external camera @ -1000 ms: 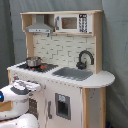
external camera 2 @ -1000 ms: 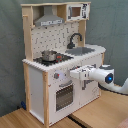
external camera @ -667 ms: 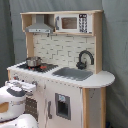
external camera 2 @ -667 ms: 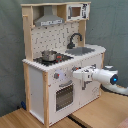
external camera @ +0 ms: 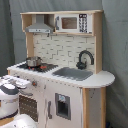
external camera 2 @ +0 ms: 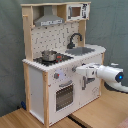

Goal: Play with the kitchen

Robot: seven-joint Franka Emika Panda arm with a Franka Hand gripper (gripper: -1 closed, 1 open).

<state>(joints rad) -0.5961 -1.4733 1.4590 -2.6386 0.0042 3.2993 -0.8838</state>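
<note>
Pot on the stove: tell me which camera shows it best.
The second exterior view: the pot sits in open sight on the near corner of the stove. In the first exterior view the pot sits further back at the wall.

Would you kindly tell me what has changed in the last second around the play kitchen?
The gripper has risen a little and shifted slightly rightward in the second exterior view, away from the knobs. Nothing was grasped or released. The pot and oven door stayed put.

White arm (external camera 2: 107,74) outstretched, level
</note>
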